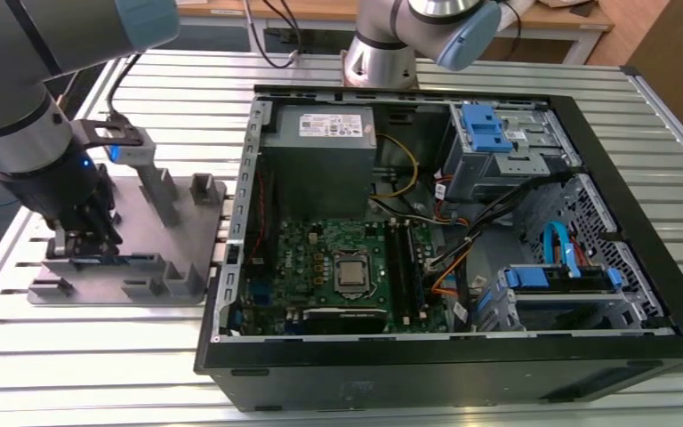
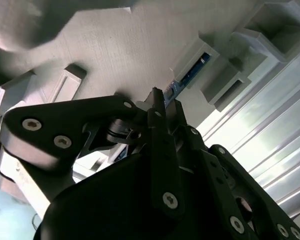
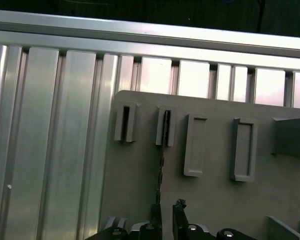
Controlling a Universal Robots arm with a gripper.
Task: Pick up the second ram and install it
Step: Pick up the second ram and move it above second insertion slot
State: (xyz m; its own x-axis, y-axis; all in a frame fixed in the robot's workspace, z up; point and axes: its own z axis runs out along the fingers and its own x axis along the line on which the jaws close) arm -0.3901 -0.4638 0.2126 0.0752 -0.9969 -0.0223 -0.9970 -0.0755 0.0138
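Pickup of the second ram, read from the exterior view's left to its right. The pincer point(image 1: 81, 242) hangs low over the grey fixture point(image 1: 188, 236) on the slatted tabletop point(image 1: 81, 356). The open case point(image 1: 590, 142) with its board point(image 1: 341, 267) lies well apart to the right. In the first wrist view the ram point(image 3: 162, 165) stands on edge. One end sits in a fixture slot and the other runs in between the fingers point(image 3: 179, 207) of the pincer point(image 3: 167, 205). The fingers are apart and straddle the stick. It lies close against one finger, and a strip of bare fixture shows before the other, so the ram is not yet clamped. The second wrist view shows the same: the ram point(image 2: 190, 75) leads from its slot into the pincer point(image 2: 166, 102). Judged from these views, a good grasp calls for centring the stick between the fingers and closing squarely on its flat faces. The lift should then run straight along the slots so the lower edge does not bind.
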